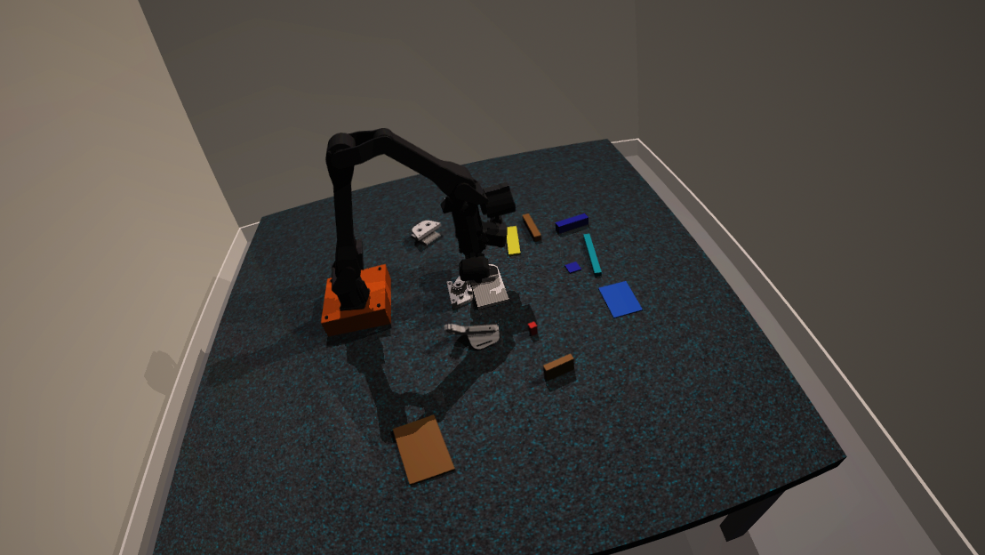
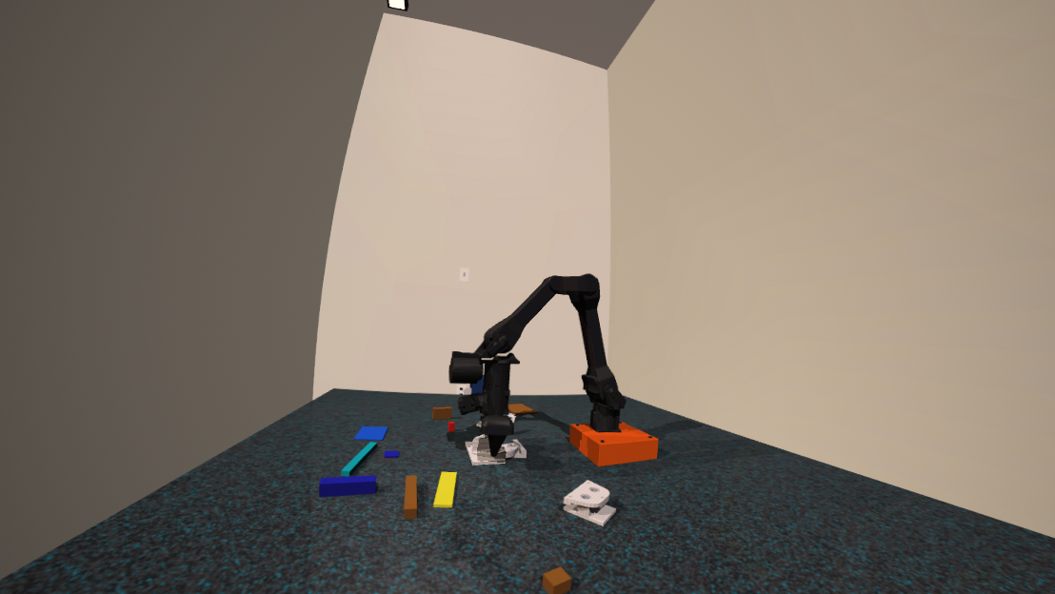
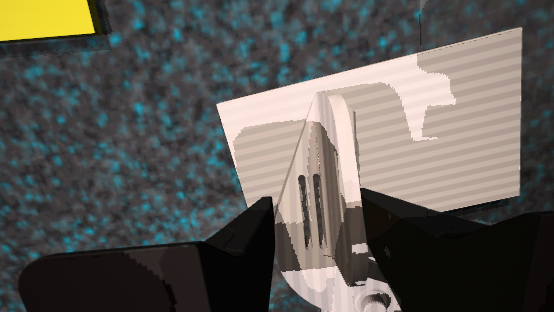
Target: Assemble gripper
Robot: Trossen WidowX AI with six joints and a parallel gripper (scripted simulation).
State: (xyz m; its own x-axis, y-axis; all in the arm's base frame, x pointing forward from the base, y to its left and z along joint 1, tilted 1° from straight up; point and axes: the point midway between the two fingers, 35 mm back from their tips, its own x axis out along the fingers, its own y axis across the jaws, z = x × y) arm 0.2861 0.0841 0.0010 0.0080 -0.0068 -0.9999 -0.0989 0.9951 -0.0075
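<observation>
Black end effector [image 1: 473, 278] [image 2: 495, 451] [image 3: 313, 202] grips a white slotted jaw [image 3: 312, 200], its long axis running near to far in the wrist view.

The housing plate [image 2: 587, 495] lies apart from the orange base [image 2: 624, 448]; tilted.
</observation>
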